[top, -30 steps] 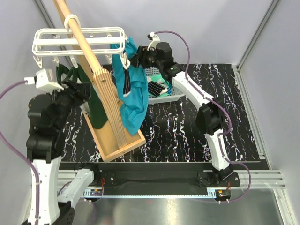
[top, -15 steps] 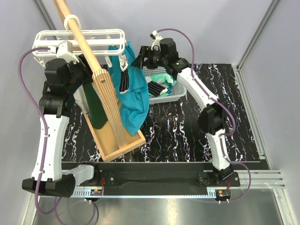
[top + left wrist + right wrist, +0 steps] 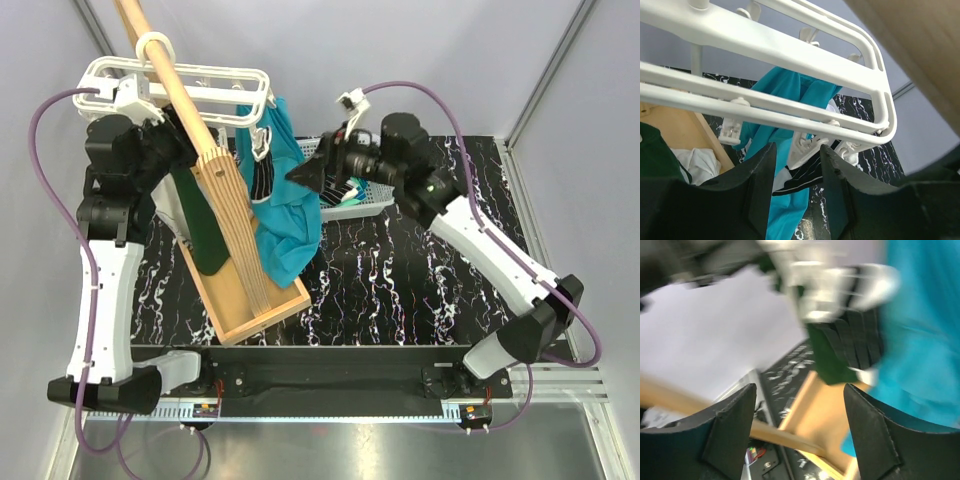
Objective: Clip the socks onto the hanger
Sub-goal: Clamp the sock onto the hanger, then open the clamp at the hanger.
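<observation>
left tool (image 3: 796, 185): jaws apart just under hanger (image 3: 765, 50); a clip (image 3: 805, 150) sits in the gap, contact unclear
right tool (image 3: 800, 430): released, fingers wide, nothing between; view blurred
hanger: hooked on wooden pole (image 3: 180, 95), over bench (image 3: 400, 280) left side
striped sock (image 3: 262, 178): clipped at hanger's right end, against teal cloth (image 3: 290, 225)

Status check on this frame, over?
Left gripper open below the white plastic clip hanger. Right gripper open, empty, by the teal cloth. One black striped sock hangs clipped. Pale wooden pole crosses the hanger.
</observation>
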Controlling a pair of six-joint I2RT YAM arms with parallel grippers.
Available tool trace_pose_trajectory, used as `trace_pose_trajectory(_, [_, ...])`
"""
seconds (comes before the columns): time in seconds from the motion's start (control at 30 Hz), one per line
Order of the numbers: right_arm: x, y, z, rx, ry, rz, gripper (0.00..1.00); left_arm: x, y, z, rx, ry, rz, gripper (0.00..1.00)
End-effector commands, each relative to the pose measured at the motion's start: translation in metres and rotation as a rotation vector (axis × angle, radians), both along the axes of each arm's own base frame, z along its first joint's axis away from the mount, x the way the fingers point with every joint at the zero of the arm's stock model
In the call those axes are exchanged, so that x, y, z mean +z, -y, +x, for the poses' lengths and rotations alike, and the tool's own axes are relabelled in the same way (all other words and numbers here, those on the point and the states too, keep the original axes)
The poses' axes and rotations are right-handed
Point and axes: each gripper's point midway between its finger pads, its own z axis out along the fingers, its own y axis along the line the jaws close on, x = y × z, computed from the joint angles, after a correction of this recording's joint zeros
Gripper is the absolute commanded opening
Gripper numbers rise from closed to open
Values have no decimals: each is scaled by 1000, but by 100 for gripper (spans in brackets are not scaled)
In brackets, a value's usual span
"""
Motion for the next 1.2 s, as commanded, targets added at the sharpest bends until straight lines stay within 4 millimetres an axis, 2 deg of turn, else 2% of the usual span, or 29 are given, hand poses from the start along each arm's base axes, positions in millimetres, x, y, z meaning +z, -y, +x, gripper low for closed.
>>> trace_pose_trajectory(0.0, [28,-30,-42,146,140,79,75,23,-6,-23,24,83,-9,45])
trace_pose_trajectory(0.03, [29,-38,-51,167,153,87,69,24,-8,-26,38,85,-11,45])
trace_pose_trajectory(0.07, [24,-43,-48,164,148,87,64,18,-11,-28,55,74,-10,46])
trace_pose_trajectory(0.13, [30,-49,-44,154,146,126,56,20,-24,-40,125,83,-3,46])
trace_pose_trajectory(0.17, [29,-52,-36,124,161,150,52,16,-28,-44,146,71,2,46])
trace_pose_trajectory(0.27, [27,-58,-26,110,167,183,40,18,-43,-58,224,85,24,44])
trace_pose_trajectory(0.33, [22,-70,-20,132,169,192,38,22,-52,-68,266,103,37,44])
trace_pose_trajectory(0.37, [28,-73,-18,139,173,207,38,23,-53,-70,272,110,38,44])
trace_pose_trajectory(0.4, [15,-83,-15,165,149,193,37,26,-56,-73,284,123,42,44])
trace_pose_trajectory(0.47, [13,-97,-13,182,129,196,35,27,-59,-79,297,137,61,44])
trace_pose_trajectory(0.6, [15,-117,-12,167,161,222,36,23,-60,-78,297,140,79,45])
trace_pose_trajectory(0.63, [13,-121,-9,151,165,220,39,19,-60,-76,298,128,83,44])
trace_pose_trajectory(0.67, [13,-123,1,95,167,224,40,13,-60,-71,298,99,87,44])
trace_pose_trajectory(0.7, [13,-126,2,80,171,228,40,11,-57,-70,279,87,85,44])
trace_pose_trajectory(0.8, [15,-129,17,12,186,266,45,12,-44,-67,206,90,58,44])
trace_pose_trajectory(0.93, [23,-136,27,-13,252,306,52,16,-42,-67,195,93,39,46])
trace_pose_trajectory(1.17, [31,-143,40,-52,316,302,56,17,-36,-68,157,99,16,47])
